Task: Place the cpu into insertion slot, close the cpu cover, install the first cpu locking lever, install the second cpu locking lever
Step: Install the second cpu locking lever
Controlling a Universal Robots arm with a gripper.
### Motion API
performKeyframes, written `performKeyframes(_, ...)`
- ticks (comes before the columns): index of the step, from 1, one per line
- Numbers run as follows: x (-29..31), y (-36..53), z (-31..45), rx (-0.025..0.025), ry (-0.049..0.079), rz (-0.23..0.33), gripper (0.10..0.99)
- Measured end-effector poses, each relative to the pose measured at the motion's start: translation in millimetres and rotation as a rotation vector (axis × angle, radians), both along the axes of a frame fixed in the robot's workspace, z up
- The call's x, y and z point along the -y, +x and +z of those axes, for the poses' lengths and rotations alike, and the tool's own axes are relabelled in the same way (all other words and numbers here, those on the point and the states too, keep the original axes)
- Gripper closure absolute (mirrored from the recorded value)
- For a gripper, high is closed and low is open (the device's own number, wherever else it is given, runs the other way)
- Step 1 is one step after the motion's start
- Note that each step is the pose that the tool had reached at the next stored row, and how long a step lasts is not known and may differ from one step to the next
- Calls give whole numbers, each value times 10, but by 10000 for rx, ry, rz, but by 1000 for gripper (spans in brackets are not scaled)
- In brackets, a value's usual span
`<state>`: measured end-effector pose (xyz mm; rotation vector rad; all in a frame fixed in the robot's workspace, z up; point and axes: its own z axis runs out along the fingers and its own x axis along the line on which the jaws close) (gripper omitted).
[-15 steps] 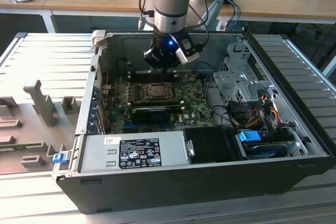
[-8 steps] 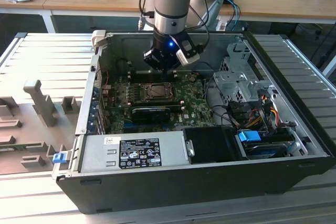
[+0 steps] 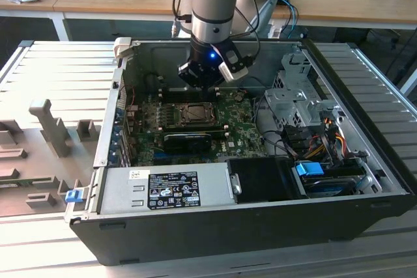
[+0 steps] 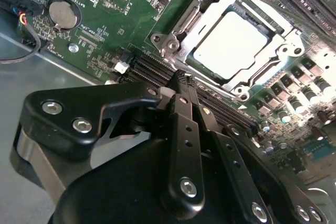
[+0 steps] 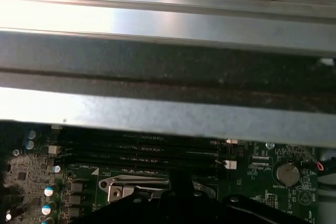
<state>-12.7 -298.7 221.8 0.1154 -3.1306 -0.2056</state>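
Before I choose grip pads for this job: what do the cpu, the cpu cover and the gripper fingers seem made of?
The cpu: pale matte metal face, likely plated; it reflects evenly. The cpu cover: thin shiny stamped metal, probably steel, with bright glints along its edges. The gripper fingers: black, semi-matte, screwed together; whether coated metal or plastic I cannot tell.

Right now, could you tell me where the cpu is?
The cpu sits in the insertion slot, framed by the cpu cover in the second wrist view, just beyond the gripper and black memory slots.
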Motion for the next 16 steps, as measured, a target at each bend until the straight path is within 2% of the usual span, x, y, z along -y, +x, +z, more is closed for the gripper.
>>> performKeyframes(1,22,0,0,0,-1,0,980)
performKeyframes(7,31,0,33,-1,-1,-1,980)
performKeyframes(8,31,0,59,-2,-1,0,980)
performKeyframes(9,33,1,141,-2,-1,0,980)
performKeyframes(10,50,1,150,0,3,1,980)
performKeyframes(11,137,-3,151,-1,-1,0,980)
performKeyframes(12,199,-4,150,-1,-1,1,980)
performKeyframes(16,241,-5,156,-1,0,-2,980)
